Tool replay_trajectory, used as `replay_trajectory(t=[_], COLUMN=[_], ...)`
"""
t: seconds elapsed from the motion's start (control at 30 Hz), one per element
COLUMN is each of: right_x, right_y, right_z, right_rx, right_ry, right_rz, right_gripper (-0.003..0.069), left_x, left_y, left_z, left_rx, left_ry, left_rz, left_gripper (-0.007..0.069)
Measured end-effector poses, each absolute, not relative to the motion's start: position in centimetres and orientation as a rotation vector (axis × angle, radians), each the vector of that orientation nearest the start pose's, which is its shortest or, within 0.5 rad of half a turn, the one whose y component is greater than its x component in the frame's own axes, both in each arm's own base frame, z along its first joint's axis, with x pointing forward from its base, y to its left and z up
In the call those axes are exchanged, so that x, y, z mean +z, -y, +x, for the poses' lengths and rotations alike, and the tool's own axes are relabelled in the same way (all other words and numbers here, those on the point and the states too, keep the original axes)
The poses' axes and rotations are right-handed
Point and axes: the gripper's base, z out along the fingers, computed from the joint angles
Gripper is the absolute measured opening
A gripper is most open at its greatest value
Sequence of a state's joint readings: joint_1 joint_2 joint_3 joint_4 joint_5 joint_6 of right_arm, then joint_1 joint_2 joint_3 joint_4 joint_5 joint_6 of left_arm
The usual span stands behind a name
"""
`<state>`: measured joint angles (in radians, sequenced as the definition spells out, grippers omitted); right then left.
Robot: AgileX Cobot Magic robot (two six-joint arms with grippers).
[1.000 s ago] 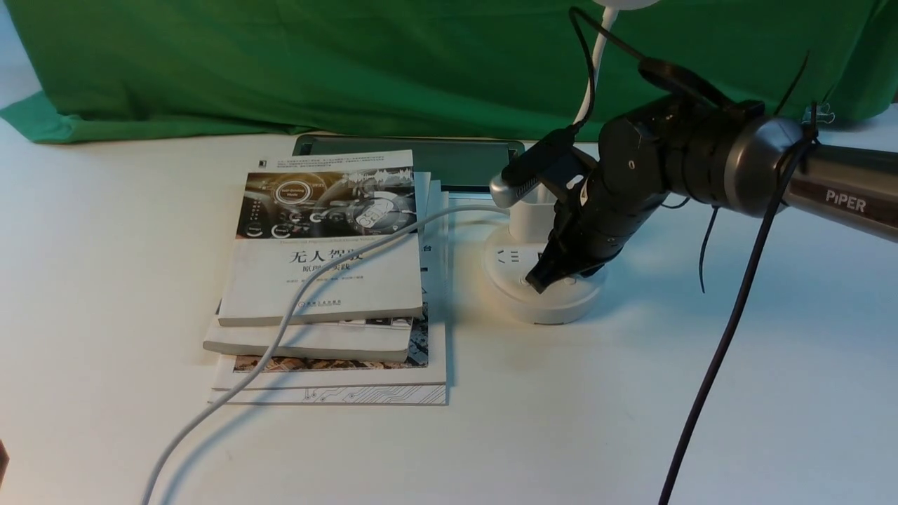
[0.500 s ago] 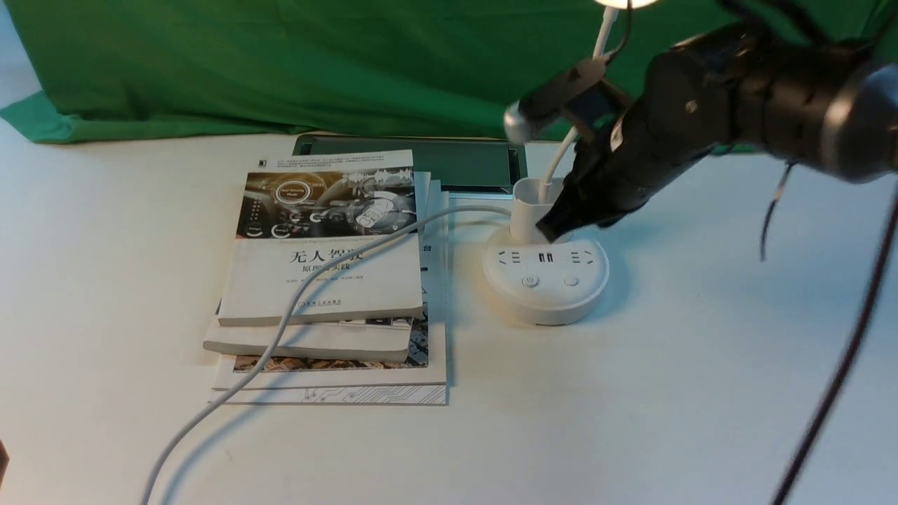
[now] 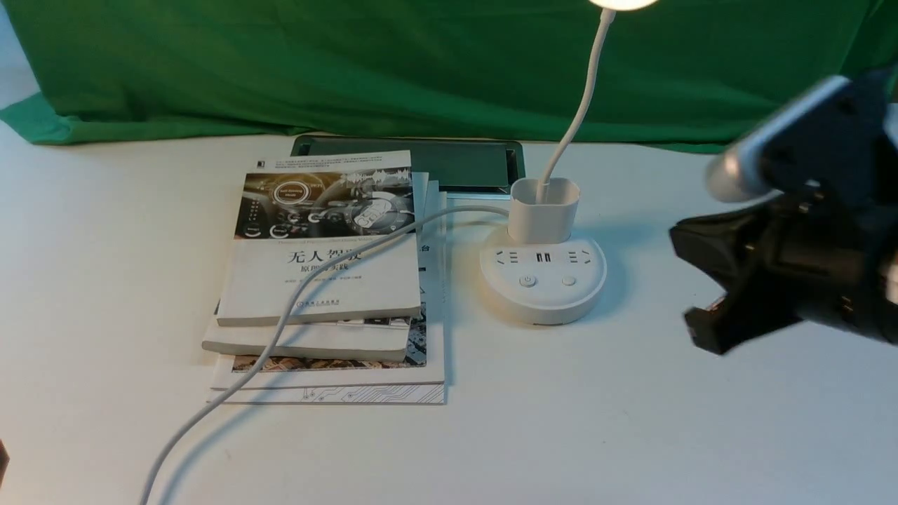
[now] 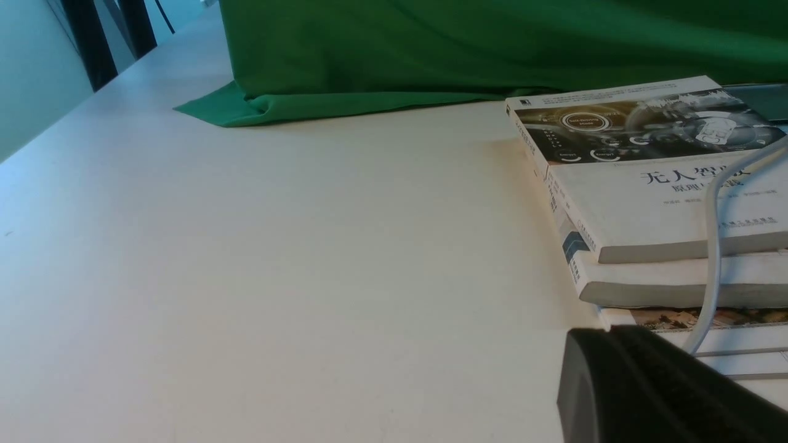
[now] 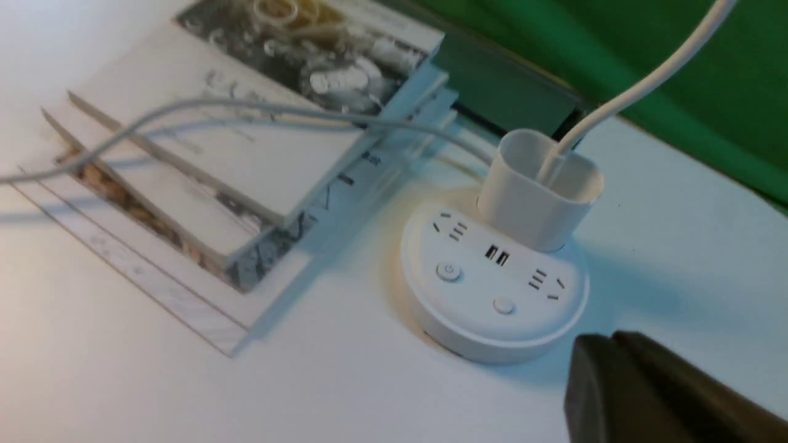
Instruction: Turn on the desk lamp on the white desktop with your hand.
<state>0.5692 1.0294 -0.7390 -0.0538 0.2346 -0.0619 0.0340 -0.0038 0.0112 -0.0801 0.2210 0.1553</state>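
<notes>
Apparently the task is done. On the one large, plain white desktop (image 3: 631, 421), just beside one stack of paper books (image 3: 323, 280), stands the one white plastic desk lamp (image 3: 542, 280) with its round puck base, and its round head (image 3: 623, 3) glows. Only a retreat seems left. One black right gripper (image 5: 600, 375) hangs near the base without touching it, fingers closed on nothing. One black left gripper (image 4: 591, 369) looks closed too. Two small round buttons (image 5: 448, 271) sit on the base.

Black right gripper (image 5: 609, 369), bulky black arm (image 3: 831, 277), silver-grey cylinder (image 3: 768, 158) on top, motion-blurred.
</notes>
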Motion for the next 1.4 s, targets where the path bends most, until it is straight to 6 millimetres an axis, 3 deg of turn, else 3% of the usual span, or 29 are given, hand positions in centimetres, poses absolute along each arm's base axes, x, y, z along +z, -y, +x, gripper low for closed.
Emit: replay_trajectory(t=[0.17, 0.37, 0.5, 0.67, 0.87, 1.0, 1.17, 1.4], right_x=[32.2, 31.8, 30.5, 27.3, 23.1, 22.8, 21.9, 20.3], right_y=[-9.2, -7.7, -7.0, -6.1, -2.9, -1.0, 0.4, 0.5], right_z=[14.6, 12.2, 11.0, 9.8, 8.2, 7.1, 6.1, 5.7], right_rx=[0.358, 0.359, 0.381, 0.393, 0.219, 0.062, -0.052, -0.023], right_ry=[-1.827, -1.705, -1.582, -1.444, -1.423, -1.354, -1.422, -1.562], right_rz=[-0.554, -0.552, -0.524, -0.469, -0.296, -0.143, 0.044, 0.097], right_gripper=[0.0054, 0.0074, 0.0088, 0.0098, 0.0112, 0.0123, 0.0138, 0.0156], left_x=[19.0, 19.0, 19.0, 19.0, 19.0, 19.0, 19.0, 19.0], left_y=[0.0, 0.0, 0.0, 0.0, 0.0, 0.0, 0.0, 0.0], left_z=[5.6, 5.6, 5.6, 5.6, 5.6, 5.6, 5.6, 5.6], left_rx=[0.067, 0.067, 0.067, 0.067, 0.067, 0.067, 0.067, 0.067], left_ry=[-1.711, -1.711, -1.711, -1.711, -1.711, -1.711, -1.711, -1.711], left_rz=[0.050, 0.050, 0.050, 0.050, 0.050, 0.050, 0.050, 0.050], left_gripper=[0.0021, 0.0021, 0.0021, 0.0021, 0.0021, 0.0021, 0.0021, 0.0021])
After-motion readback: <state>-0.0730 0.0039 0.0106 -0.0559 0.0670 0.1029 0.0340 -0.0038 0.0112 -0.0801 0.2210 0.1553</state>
